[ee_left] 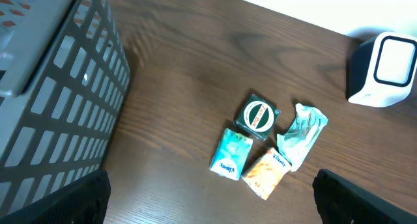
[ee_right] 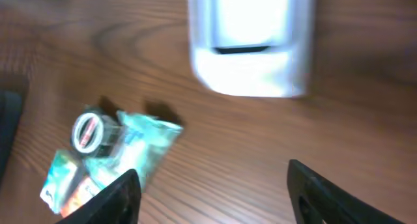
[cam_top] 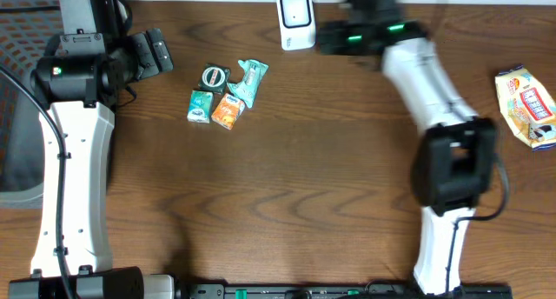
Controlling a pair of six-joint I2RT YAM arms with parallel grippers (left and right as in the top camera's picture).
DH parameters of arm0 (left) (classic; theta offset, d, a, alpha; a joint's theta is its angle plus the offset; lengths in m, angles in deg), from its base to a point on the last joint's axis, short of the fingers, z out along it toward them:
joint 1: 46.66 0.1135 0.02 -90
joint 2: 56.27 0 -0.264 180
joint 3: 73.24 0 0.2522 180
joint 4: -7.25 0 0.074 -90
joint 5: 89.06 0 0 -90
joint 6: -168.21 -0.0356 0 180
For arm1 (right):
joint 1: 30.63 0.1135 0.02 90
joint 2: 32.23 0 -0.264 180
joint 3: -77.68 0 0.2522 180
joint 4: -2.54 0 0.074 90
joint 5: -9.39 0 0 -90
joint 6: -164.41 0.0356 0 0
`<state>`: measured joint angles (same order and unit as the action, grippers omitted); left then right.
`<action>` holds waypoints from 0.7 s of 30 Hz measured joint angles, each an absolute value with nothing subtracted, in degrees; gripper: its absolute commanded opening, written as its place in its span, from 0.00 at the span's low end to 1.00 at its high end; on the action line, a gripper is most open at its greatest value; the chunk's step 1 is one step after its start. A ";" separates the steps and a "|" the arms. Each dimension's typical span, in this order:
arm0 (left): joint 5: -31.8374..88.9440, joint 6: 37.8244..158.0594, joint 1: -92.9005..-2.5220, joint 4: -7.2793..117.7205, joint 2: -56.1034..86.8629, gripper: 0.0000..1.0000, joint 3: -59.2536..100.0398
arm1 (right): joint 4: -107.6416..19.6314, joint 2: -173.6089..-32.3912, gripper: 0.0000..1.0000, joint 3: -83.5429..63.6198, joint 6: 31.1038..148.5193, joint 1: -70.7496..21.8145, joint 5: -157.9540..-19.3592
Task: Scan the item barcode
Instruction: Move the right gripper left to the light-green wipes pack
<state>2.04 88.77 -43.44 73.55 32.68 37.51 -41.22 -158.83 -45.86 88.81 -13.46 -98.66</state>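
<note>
Nothing is held, so the scan looks either done or not yet begun; I cannot tell which. A crumpled yellow snack bag [cam_top: 526, 106] lies at the surface's right edge. Four small items [cam_top: 226, 95], a square dark-green pack and green, orange and teal packets, huddle together toward the far-left corner. The left gripper [cam_top: 156, 54] and right gripper [ee_right: 215, 185] both have jaws apart and empty; the white scanner [cam_top: 295, 19] stands at the far edge

White scanner [cam_top: 296, 21], teal pouch [cam_top: 200, 106], orange pouch [cam_top: 228, 112], yellow snack bag [cam_top: 526, 106], grey lattice basket [ee_left: 58, 100], dark wood-grain table [cam_top: 304, 160]
</note>
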 measured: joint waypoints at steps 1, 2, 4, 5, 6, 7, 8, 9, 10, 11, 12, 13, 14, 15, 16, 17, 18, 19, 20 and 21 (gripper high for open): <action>2.04 88.77 -43.44 73.55 32.68 0.98 37.51 | -40.21 -159.12 0.68 -45.86 89.05 -11.56 -97.19; 2.04 88.77 -43.44 73.55 32.68 0.98 37.51 | -39.21 -159.42 0.68 -45.86 89.29 -9.46 -95.97; 2.02 88.77 -43.44 73.55 32.68 0.98 37.51 | -35.56 -160.82 0.69 -45.86 90.05 -4.96 -92.62; 2.04 88.77 -43.44 73.55 32.68 0.98 37.51 | -33.94 -161.74 0.70 -45.86 90.29 -3.08 -91.40; 2.04 88.77 -43.44 73.57 32.68 0.98 37.51 | -31.67 -163.58 0.70 -45.88 90.55 -0.83 -89.69; 2.02 88.77 -43.44 73.53 32.68 0.98 37.51 | -30.51 -165.02 0.70 -45.86 90.71 0.24 -88.73; 2.04 88.77 -43.44 73.59 32.68 0.98 37.51 | -29.00 -166.37 0.69 -45.86 90.77 1.07 -87.47; 2.04 88.77 -43.44 73.57 32.68 0.98 37.51 | -28.26 -167.40 0.69 -45.88 90.80 1.60 -86.63; 2.04 88.77 -43.44 73.55 32.68 0.97 37.51 | -27.80 -168.87 0.68 -45.86 90.86 2.30 -85.37; 2.02 88.77 -43.44 73.55 32.68 0.98 37.51 | -27.69 -169.67 0.67 -45.86 90.90 2.62 -84.71; 2.02 88.77 -43.44 73.55 32.68 0.98 37.51 | -27.51 -170.64 0.66 -45.86 90.93 3.02 -83.86; 2.04 88.77 -43.44 73.55 32.68 0.98 37.51 | -27.30 -171.47 0.66 -45.86 90.97 3.28 -83.07; 2.04 88.77 -43.44 73.55 32.68 0.98 37.51 | -27.25 -172.21 0.63 -45.86 90.99 3.50 -82.33; 2.04 88.77 -43.44 73.55 32.68 0.98 37.51 | -27.43 -172.58 0.61 -45.84 91.01 3.61 -81.85; 2.04 88.75 -43.44 73.55 32.68 0.98 37.51 | -28.02 -172.91 0.59 -45.84 91.17 3.65 -81.37; 2.04 88.75 -43.44 73.55 32.68 0.98 37.51 | -28.48 -172.95 0.58 -45.84 91.32 3.63 -81.00; 2.04 88.77 -43.44 73.55 32.68 0.98 37.51 | -29.15 -172.95 0.58 -45.84 91.41 3.59 -80.73; 2.04 88.77 -43.44 73.55 32.68 0.98 37.51 | -30.07 -172.95 0.57 -45.86 91.43 3.54 -80.38; 2.04 88.77 -43.44 73.55 32.68 0.98 37.51 | -31.03 -172.95 0.57 -45.86 91.43 3.45 -79.88; 2.04 88.77 -43.44 73.55 32.68 0.98 37.51 | -32.30 -172.95 0.56 -45.86 91.45 3.35 -79.36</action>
<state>2.04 88.77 -43.44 73.55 32.68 37.51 -32.30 -172.95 -45.86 91.45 3.35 -79.36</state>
